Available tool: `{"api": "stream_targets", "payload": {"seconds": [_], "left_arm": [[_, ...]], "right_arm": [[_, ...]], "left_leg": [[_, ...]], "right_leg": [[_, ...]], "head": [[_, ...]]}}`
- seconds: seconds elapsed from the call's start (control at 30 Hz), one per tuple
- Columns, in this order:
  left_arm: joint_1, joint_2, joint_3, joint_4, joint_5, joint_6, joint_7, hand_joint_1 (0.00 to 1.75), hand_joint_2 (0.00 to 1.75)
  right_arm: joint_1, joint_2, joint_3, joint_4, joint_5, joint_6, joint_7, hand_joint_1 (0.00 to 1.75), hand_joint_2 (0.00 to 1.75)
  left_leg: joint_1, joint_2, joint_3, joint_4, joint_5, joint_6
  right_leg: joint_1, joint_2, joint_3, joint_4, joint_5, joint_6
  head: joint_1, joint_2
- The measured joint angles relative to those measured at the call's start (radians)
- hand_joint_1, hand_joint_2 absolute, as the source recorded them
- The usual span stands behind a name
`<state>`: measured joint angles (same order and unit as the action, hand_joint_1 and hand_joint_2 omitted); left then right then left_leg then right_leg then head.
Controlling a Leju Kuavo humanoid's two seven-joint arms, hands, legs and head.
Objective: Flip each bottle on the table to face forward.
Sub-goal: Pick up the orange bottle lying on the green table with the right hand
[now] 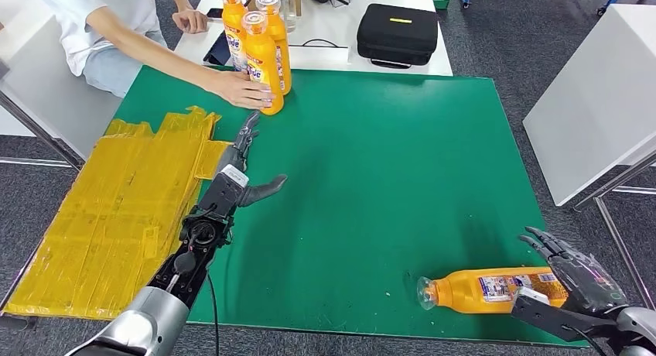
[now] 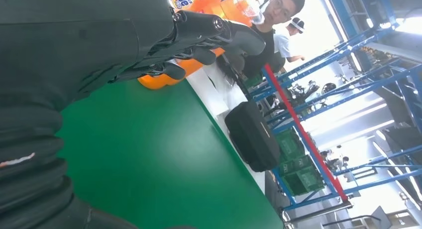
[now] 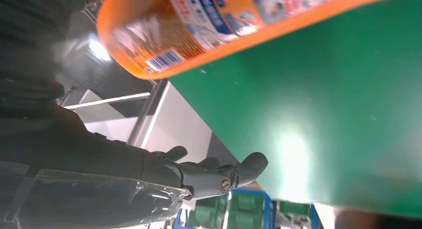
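- right hand lies wide, fingers apart, at the base of a bottle lying on its side on the green surface.
- left hand is wide, empty, near three upright bottles.
- a person's hand touches those.

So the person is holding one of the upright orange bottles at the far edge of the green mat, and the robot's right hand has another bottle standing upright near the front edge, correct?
Not quite. The bottle by the right robot hand lies on its side on the green mat, cap pointing left, as the head view shows. The rest holds: the person's hand rests on an upright bottle at the far edge.
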<state>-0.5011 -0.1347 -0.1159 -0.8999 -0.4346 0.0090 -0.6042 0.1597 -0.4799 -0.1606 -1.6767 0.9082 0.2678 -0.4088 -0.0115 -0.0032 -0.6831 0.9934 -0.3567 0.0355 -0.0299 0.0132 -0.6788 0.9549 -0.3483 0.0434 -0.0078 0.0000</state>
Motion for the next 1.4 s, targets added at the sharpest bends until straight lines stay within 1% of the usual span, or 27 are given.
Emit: {"api": "stream_targets", "payload": {"seconds": [0.2,0.53,0.73,0.9,1.1,1.33,1.37,1.4], "left_arm": [[-0.003,-0.010,-0.007,0.001,0.014,-0.007,0.003,0.00,1.75],[-0.009,-0.023,-0.021,0.015,0.018,-0.010,0.005,0.00,1.75],[-0.010,-0.024,-0.029,0.020,0.024,-0.010,0.006,0.00,1.75],[-0.011,-0.024,-0.037,0.027,0.034,-0.010,0.006,0.00,1.75],[-0.021,-0.024,-0.050,0.037,0.048,-0.010,0.008,0.00,1.75],[-0.038,-0.030,-0.064,0.052,0.050,-0.017,0.017,0.00,1.75],[-0.041,-0.031,-0.066,0.054,0.051,-0.018,0.017,0.00,1.75],[-0.043,-0.032,-0.069,0.056,0.052,-0.018,0.017,0.00,1.75]], "right_arm": [[-0.032,-0.025,-0.011,0.056,-0.006,0.025,-0.010,0.00,1.75],[-0.038,-0.044,-0.012,0.099,-0.015,0.049,-0.025,0.00,1.75],[-0.043,-0.046,-0.009,0.123,-0.014,0.060,-0.028,0.00,1.75],[-0.057,-0.049,0.015,0.166,-0.005,0.073,-0.029,0.00,1.75],[-0.074,-0.072,0.068,0.232,-0.004,0.097,-0.026,0.00,1.75],[-0.113,-0.065,0.129,0.307,0.007,0.093,-0.004,0.00,1.75],[-0.121,-0.063,0.136,0.317,0.011,0.091,-0.001,0.06,1.75],[-0.130,-0.062,0.142,0.329,0.014,0.088,0.000,0.39,1.75]], "left_leg": [[0.000,0.000,0.000,0.000,0.000,0.000],[0.000,0.000,0.000,0.000,0.000,0.000],[0.000,0.000,0.000,0.000,0.000,0.000],[0.000,0.000,0.000,0.000,0.000,0.000],[0.000,0.000,0.000,0.000,0.000,0.000],[0.000,0.000,0.000,0.000,0.000,0.000],[0.000,0.000,0.000,0.000,0.000,0.000],[0.000,0.001,0.001,0.000,0.000,0.000]], "right_leg": [[0.000,0.000,0.000,0.000,0.000,0.000],[0.000,0.000,0.000,0.000,0.000,0.000],[0.000,0.000,0.000,0.000,0.000,0.000],[0.000,0.000,0.000,0.000,0.000,0.000],[0.000,0.000,0.000,0.000,0.000,0.000],[0.000,0.000,0.000,0.000,0.000,0.000],[0.000,0.000,0.000,0.000,0.000,0.000],[0.000,0.001,0.001,0.000,0.000,0.000]], "head": [[0.000,0.000],[0.000,0.000],[0.000,0.000],[0.000,0.000],[0.000,0.000],[0.000,0.000],[0.000,0.000],[0.000,0.000]]}}
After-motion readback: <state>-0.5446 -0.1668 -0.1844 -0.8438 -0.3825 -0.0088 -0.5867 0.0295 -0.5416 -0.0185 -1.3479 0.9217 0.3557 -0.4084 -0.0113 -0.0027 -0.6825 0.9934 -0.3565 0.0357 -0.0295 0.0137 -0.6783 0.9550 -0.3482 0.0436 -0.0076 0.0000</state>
